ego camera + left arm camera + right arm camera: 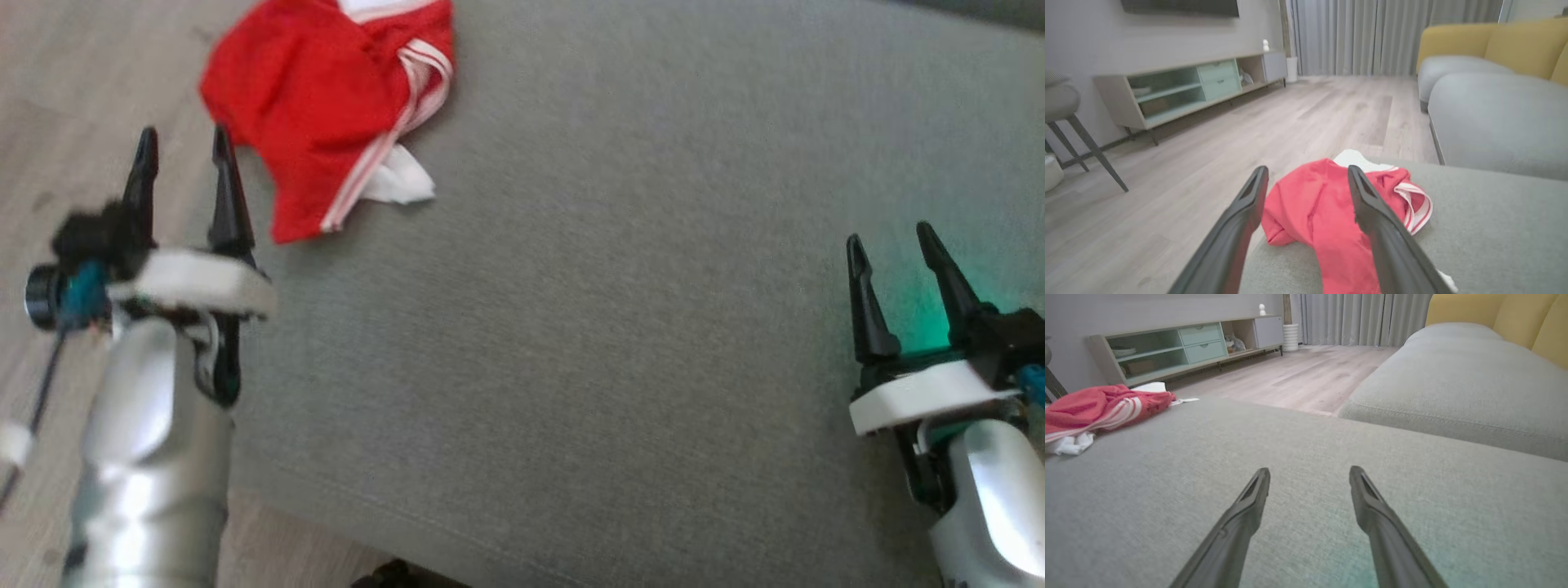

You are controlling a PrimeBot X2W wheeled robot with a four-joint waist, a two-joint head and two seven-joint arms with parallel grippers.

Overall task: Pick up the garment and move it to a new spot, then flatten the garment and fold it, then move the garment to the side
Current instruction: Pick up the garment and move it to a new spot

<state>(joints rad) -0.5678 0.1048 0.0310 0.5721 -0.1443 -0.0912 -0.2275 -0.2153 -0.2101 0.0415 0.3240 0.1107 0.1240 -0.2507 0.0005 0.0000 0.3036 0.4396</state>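
Looks like step one, the pickup. The crumpled red garment with white stripes [326,106] sits bunched at the far-left corner of the grey fabric cushion [612,327]. The left gripper [184,135] hovers just beside it, fingers spread and empty (the right gripper [888,237] is spread too, well apart). Next I'd guess it reaches in and pinches a fold.

Grey ottoman [612,327], wood floor [1290,122], low media cabinet [1188,90], grey curtains [1372,36], yellow-backed sofa [1494,102]

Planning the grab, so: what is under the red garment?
The red garment lies crumpled on the grey cushion, near its corner. Some white fabric pokes out beneath its edge; how far it runs underneath is covered.
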